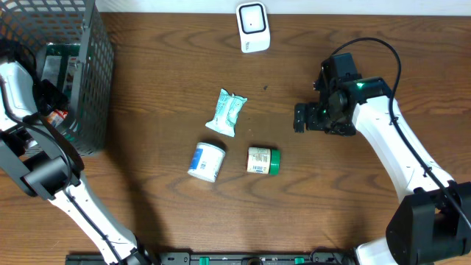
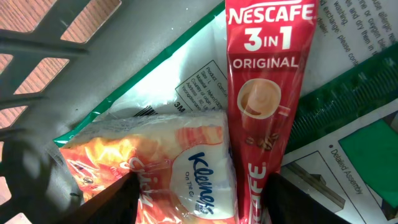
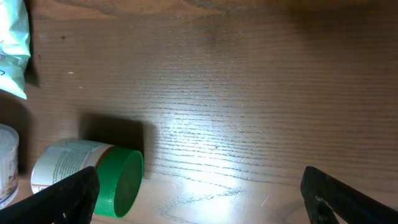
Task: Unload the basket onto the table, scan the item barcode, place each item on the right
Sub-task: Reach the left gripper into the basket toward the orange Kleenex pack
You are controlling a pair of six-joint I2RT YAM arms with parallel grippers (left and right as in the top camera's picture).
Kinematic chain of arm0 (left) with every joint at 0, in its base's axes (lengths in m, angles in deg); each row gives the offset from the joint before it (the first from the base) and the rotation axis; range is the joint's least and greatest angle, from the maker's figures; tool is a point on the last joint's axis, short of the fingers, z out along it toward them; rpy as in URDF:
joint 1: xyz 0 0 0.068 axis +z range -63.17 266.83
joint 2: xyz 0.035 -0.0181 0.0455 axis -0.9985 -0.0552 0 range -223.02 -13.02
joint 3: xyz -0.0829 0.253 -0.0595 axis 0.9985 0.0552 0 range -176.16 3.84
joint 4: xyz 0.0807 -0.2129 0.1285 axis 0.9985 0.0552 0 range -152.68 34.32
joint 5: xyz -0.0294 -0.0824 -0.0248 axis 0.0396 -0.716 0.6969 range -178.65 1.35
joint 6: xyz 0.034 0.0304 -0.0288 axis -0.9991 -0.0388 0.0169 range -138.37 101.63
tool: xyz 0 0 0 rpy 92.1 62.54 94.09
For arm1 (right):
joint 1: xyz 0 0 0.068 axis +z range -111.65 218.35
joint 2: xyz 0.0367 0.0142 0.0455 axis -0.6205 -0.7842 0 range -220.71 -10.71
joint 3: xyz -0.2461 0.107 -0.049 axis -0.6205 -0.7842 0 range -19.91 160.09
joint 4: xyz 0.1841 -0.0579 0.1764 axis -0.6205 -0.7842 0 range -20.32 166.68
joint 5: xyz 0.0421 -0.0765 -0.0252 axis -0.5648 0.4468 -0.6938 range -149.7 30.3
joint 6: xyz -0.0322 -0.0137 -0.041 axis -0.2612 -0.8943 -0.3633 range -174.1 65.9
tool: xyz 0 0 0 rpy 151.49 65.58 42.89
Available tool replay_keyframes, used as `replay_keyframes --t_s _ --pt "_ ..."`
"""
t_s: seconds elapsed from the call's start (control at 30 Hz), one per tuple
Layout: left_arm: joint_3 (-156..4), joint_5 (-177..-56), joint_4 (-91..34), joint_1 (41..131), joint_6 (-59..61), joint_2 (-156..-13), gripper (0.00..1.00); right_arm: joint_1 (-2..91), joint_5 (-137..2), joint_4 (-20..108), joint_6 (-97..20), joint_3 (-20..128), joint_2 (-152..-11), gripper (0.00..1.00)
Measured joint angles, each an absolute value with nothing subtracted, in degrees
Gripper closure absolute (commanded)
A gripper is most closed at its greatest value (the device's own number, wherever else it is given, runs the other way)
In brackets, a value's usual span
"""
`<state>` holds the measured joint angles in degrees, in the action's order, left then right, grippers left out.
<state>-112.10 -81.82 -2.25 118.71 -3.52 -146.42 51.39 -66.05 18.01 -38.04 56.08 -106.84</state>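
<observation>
My left gripper [image 2: 202, 199] is down inside the grey mesh basket [image 1: 88, 73]. Its two dark fingers press on an orange Kleenex tissue pack [image 2: 199, 168] and a red Nescafe 3in1 stick [image 2: 267, 93] lying side by side. Printed paper packs lie under them. In the overhead view these jaws show through the basket's open top. The white barcode scanner [image 1: 252, 27] stands at the table's far edge. My right gripper [image 1: 302, 118] hovers open over bare wood, right of a green-capped bottle [image 1: 261, 160], with nothing between its fingers [image 3: 56, 199].
A teal pouch [image 1: 227, 112], a white tub [image 1: 207, 161] and the green-capped bottle [image 3: 93, 174] lie mid-table. The basket's walls hem in the left arm.
</observation>
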Motion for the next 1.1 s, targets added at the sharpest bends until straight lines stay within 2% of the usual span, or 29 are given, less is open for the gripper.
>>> replay_keyframes --t_s 0.23,0.37,0.47,0.6,0.7,0.77,0.83,1.1 --pt "-111.6 -81.8 -2.39 118.62 -3.56 -146.31 0.27 51.39 -66.05 17.98 -38.04 56.08 -106.84 0.01" --pt "-109.15 -81.8 -4.62 118.54 -3.56 -145.18 0.29 51.39 -66.05 17.98 -38.04 56.08 -106.84 0.01" --pt "-107.93 -81.47 -5.51 118.54 -3.69 -144.48 0.39 51.39 -66.05 18.01 -38.04 56.08 -106.84 0.01" --pt "-107.82 -81.08 -5.4 118.6 -3.76 -144.41 0.63 51.39 -66.05 17.98 -38.04 56.08 -106.84 0.01" --pt "-107.82 -81.52 -5.4 118.49 -3.43 -144.19 0.72 51.39 -66.05 17.98 -38.04 56.08 -106.84 0.01" --pt "-107.82 -81.86 -5.25 118.49 -3.25 -144.15 0.85 51.39 -66.05 18.01 -38.04 56.08 -106.84 0.01" --pt "-107.86 -82.61 -5.14 118.49 -3.36 -143.74 0.93 51.39 -66.05 18.01 -38.04 56.08 -106.84 0.01" --pt "-107.93 -85.25 -5.53 118.6 -3.52 -136.15 0.92 51.39 -66.05 17.98 -38.04 56.08 -106.84 0.01"
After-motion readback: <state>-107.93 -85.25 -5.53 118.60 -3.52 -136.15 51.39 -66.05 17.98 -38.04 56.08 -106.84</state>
